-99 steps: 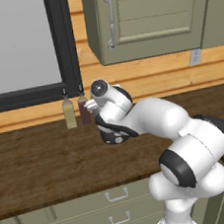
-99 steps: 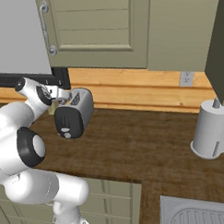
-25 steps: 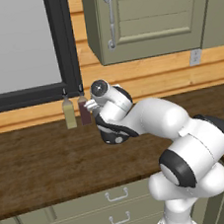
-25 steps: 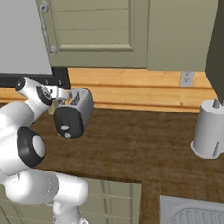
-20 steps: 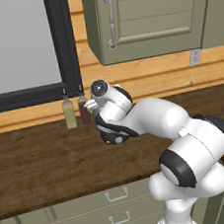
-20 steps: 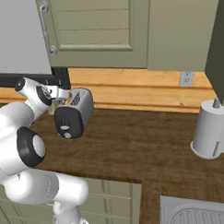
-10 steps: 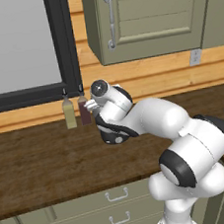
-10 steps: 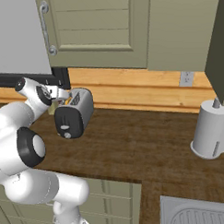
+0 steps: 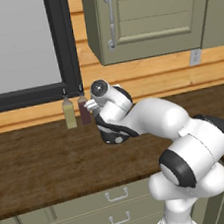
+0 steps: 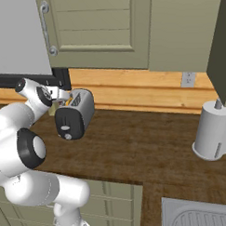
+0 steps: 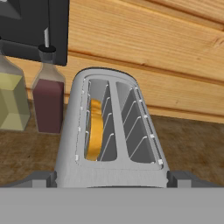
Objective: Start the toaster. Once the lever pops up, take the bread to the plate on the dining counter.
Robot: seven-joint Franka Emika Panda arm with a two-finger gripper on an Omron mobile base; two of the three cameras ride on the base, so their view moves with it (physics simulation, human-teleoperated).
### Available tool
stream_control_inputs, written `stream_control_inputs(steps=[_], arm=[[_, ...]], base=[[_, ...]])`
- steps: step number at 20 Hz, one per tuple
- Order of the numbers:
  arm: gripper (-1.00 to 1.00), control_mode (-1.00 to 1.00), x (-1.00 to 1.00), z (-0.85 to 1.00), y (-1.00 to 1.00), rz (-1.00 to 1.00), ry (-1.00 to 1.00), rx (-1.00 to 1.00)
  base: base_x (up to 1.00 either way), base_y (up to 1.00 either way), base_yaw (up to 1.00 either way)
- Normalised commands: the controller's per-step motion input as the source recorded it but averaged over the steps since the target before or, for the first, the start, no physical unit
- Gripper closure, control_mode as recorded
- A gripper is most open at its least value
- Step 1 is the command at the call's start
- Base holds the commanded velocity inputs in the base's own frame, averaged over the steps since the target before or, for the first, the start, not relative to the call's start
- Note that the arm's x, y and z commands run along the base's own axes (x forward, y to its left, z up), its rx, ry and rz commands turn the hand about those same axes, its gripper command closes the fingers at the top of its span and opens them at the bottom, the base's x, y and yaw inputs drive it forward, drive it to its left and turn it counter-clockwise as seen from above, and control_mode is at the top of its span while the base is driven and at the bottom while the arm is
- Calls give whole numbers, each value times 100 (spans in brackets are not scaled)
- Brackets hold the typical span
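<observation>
Centre of the hand view: toaster, bread sunk in its left slot. Gripper sits at the toaster's upper left in the right base view; opening can't be told.

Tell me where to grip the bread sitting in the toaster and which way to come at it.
Take the bread by its top edge, coming straight down from above into the toaster. It stands on edge, sunk in the left slot as the hand view shows it; the wire guides and slot walls block its sides, so pinch across its thin faces.
</observation>
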Motion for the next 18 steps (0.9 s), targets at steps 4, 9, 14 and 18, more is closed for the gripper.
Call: stream_control_inputs(steps=[4, 9, 14, 18], arm=[[-100, -100, 0, 0, 0, 0, 0, 0], [-100, -100, 0, 0, 0, 0, 0, 0], [-100, -100, 0, 0, 0, 0, 0, 0], [-100, -100, 0, 0, 0, 0, 0, 0]], base=[[0, 0, 0], [0, 0, 0], [0, 0, 0], [0, 0, 0]])
